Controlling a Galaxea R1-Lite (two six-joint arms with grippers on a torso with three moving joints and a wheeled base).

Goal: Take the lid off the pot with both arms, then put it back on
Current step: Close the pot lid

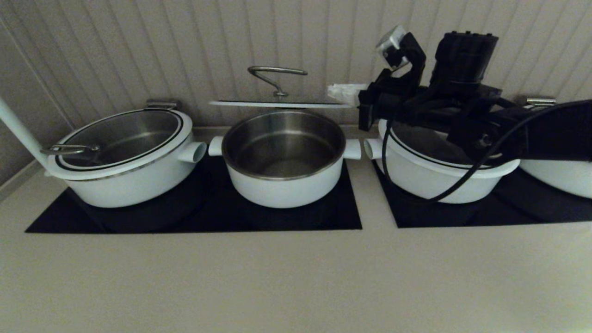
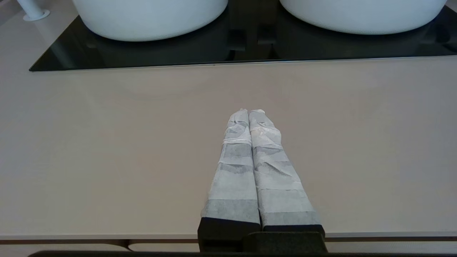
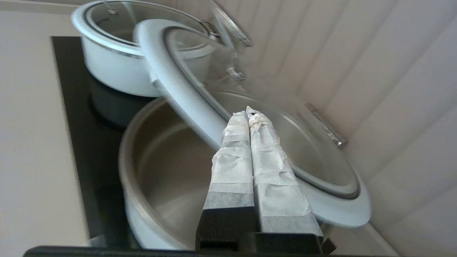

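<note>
The lid point(image 1: 277, 104), glass with a broad white rim and a curved steel handle, hangs level a little above the open pot point(image 1: 284, 185). My right gripper point(image 1: 341, 92) is shut on the lid's right edge. In the right wrist view the white-padded gripper point(image 3: 250, 113) is pressed together over the lid's rim point(image 3: 171, 78), with the pot's steel inside point(image 3: 160, 171) below. My left gripper point(image 2: 249, 111) is shut and empty, low over the bare counter in front of the hob, and is out of the head view.
A wider white pot with its lid point(image 1: 125, 157) stands left of the pot on the black hob point(image 1: 194, 217). Another wide lidded pot point(image 1: 439, 178) sits under my right arm, with one more point(image 1: 559, 178) at far right. The ribbed wall is close behind.
</note>
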